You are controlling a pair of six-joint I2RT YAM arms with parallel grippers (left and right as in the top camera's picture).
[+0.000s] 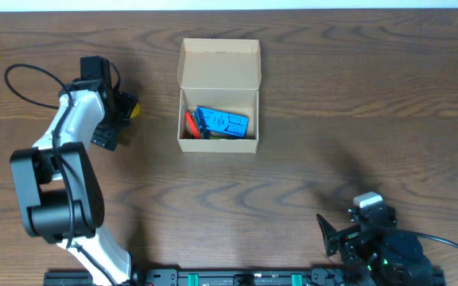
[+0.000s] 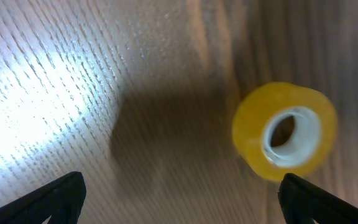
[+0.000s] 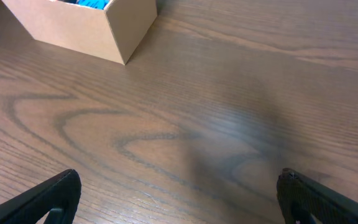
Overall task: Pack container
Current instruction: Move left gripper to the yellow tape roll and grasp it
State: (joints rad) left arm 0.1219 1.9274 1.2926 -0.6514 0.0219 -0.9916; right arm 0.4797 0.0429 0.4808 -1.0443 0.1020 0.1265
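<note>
Over on the left side of the table [image 1: 332, 119], the left gripper [image 1: 122, 111] is hovering just beside a yellow roll [image 2: 252, 134] of tape. Wrist cam is showing its jaws spread wide with nothing between them. The roll is sitting off-centre, close to the finger on the right of that view, hole pointing up at the camera. So I'm guessing it's needing a sideways nudge before closing.

Box [image 1: 219, 144] is sitting mid-table with its lid [image 1: 219, 62] flipped open, well apart from the roll, on the robot's right of it. It's already holding a blue item [image 1: 223, 121] and something red [image 1: 189, 123]. Right gripper [image 1: 332, 234] is sitting near the front edge, also wide open and empty, and much further from the roll, so this 1 is looking like the left arm's job.
</note>
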